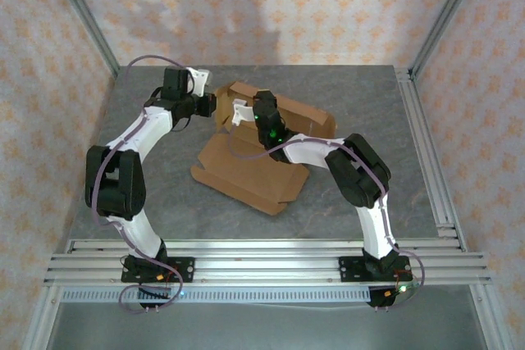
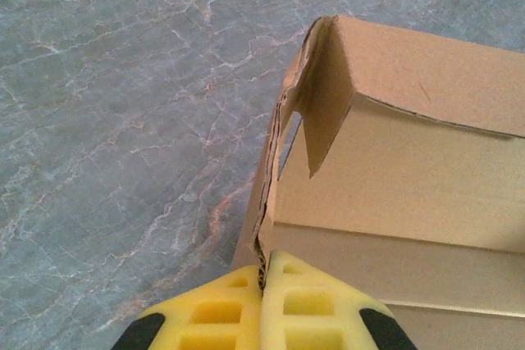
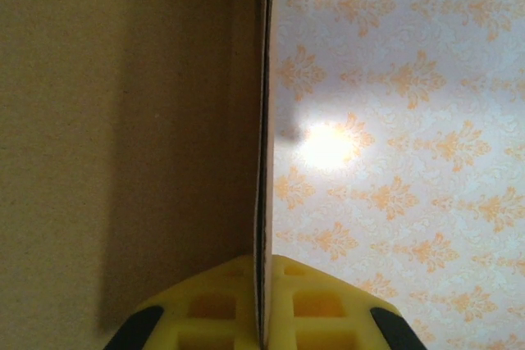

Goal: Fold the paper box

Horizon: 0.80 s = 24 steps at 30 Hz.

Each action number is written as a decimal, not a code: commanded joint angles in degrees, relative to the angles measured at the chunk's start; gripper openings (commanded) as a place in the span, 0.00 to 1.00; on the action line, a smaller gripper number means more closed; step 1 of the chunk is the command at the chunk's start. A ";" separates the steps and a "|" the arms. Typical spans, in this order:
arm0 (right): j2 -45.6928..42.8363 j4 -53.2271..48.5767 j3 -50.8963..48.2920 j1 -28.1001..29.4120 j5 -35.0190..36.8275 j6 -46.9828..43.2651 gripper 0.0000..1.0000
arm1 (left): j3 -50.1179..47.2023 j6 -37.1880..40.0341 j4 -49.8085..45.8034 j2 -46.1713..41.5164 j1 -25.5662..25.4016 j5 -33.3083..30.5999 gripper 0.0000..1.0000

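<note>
Grey marbled table (image 1: 369, 100); floral-patterned walls (image 1: 328, 6)

Top cam sits high up behind the arm bases (image 1: 160, 268), looking down and forward across the whole worktop (image 1: 353, 202) to the patterned wall (image 1: 287, 6) at the back, so that's your wide shot. Left wrist cam rides right behind the left hand (image 2: 264, 272), super close, tilted down at the worktop past one end of the paper box (image 2: 410, 170). Right wrist cam is just as tight behind the right hand (image 3: 263, 272), sighting along a cardboard edge with the wall beyond it. All three views share the paper box, and the top view takes in both hands too.
</note>
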 commanded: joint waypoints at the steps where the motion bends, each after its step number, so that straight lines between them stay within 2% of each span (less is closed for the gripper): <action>1: 1.48 2.85 1.43 -0.32 1.27 -1.42 0.00 | -1.99 -2.02 0.95 -1.98 -1.00 -1.46 0.05; 7: 2.43 9.05 -0.36 -0.32 0.54 -4.43 0.00 | -3.43 -4.33 2.45 -2.11 -1.55 -1.27 0.05; 21: 1.45 11.28 -3.31 -0.14 1.13 -4.47 0.00 | -4.63 -5.45 3.61 -0.02 -1.93 -1.72 0.06; 24: 1.39 12.55 -4.21 0.20 1.24 -4.82 0.00 | -5.91 -5.49 5.20 0.13 -2.11 -0.26 0.06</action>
